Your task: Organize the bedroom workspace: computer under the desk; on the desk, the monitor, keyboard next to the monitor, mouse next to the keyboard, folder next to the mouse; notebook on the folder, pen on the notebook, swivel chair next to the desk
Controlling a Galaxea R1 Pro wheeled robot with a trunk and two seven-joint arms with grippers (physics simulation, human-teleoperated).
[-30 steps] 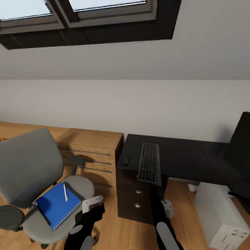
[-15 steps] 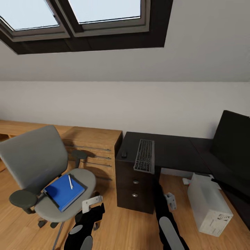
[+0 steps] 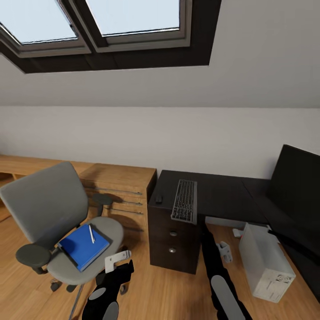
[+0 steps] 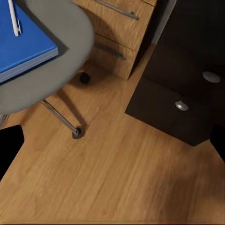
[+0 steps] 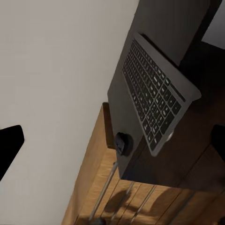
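Blue folder with pen lies on the swivel chair; both tools' openness can't be told.

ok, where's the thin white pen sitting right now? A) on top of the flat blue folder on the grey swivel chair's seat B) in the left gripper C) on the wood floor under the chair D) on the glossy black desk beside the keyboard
A: the thin white pen lies on top of the flat blue folder, which rests on the grey swivel chair seat, away from the black desk.
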